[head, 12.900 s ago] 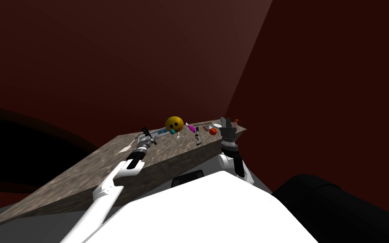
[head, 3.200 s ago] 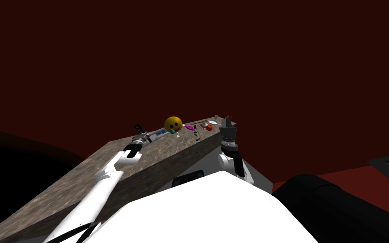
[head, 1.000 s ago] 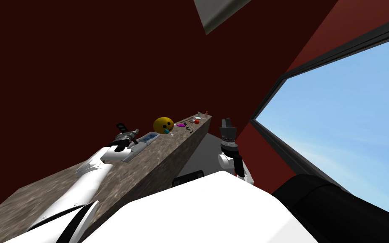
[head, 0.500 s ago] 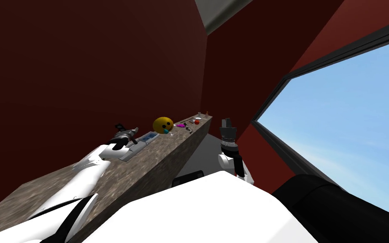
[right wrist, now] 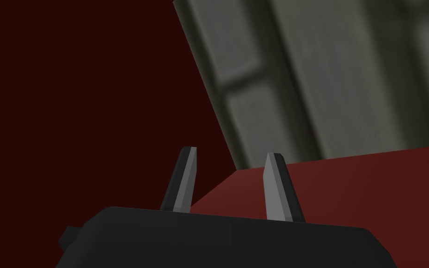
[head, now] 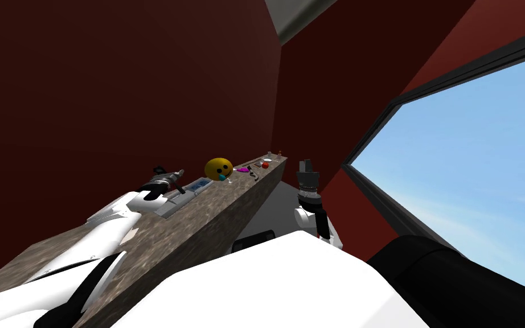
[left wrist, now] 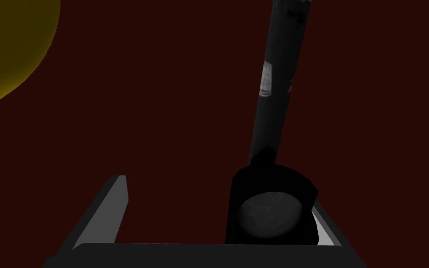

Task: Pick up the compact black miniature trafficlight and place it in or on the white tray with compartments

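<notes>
Black miniature traffic light (left wrist: 270,186): hooded round grey lens on a slim pole, lower right of the left wrist frame, against one finger of the left gripper (left wrist: 218,193), fingers spread wide. Left arm extends over the mottled brown counter (head: 221,196); right gripper (right wrist: 231,160) upright, fingers parted.

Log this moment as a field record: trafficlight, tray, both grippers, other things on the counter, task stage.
trafficlight: black trafficlight at the left gripper, pole pointing away from the hand
tray: pale tray with compartments, on the counter beside the left gripper; blue item at its far end
right gripper: right gripper raised beside the counter, open, empty
others: yellow smiley ball, magenta item, red ball farther along
stage: trafficlight not yet in tray
</notes>
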